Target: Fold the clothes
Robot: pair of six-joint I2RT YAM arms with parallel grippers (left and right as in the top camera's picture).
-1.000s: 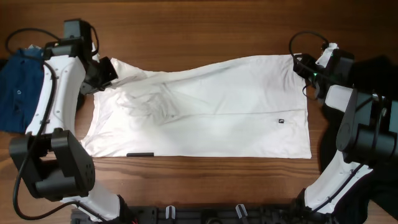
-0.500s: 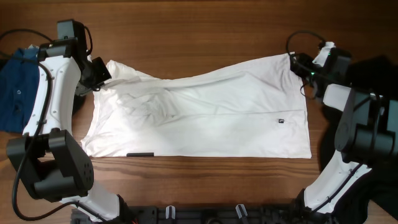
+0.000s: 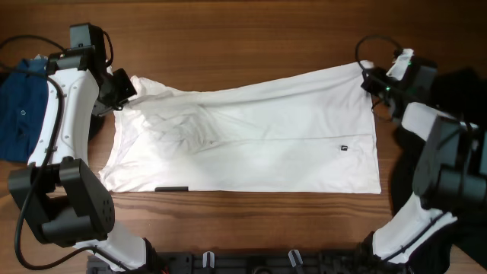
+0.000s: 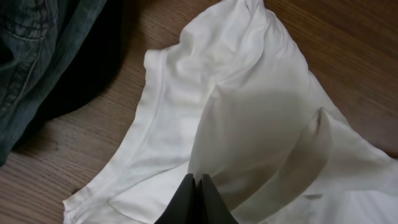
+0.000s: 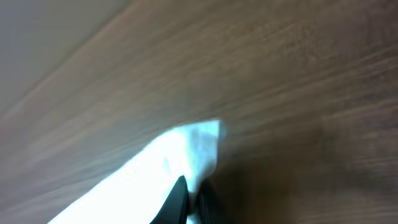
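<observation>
The clothes, a white T-shirt (image 3: 251, 144), lie spread across the wooden table with the far edge pulled into a straight line. My left gripper (image 3: 125, 87) is shut on the far-left corner of the T-shirt. In the left wrist view the black fingertips (image 4: 198, 182) are pressed together on the white fabric (image 4: 249, 112), which folds over them. My right gripper (image 3: 371, 76) is shut on the far-right corner. In the blurred right wrist view, the white cloth (image 5: 161, 168) runs between the closed right gripper (image 5: 191, 190). A tiny dark tag (image 3: 345, 148) shows near the right hem.
A blue denim garment (image 3: 19, 106) is piled at the table's left edge, beside the shirt's corner (image 4: 31, 50). A dark garment (image 3: 464, 84) lies at the far right behind the right arm. A short black strip (image 3: 171, 188) marks the shirt's near edge.
My right gripper has shut on the far-right corner. The left gripper moved a little to the left with its corner. The shirt's far edge is straighter.
</observation>
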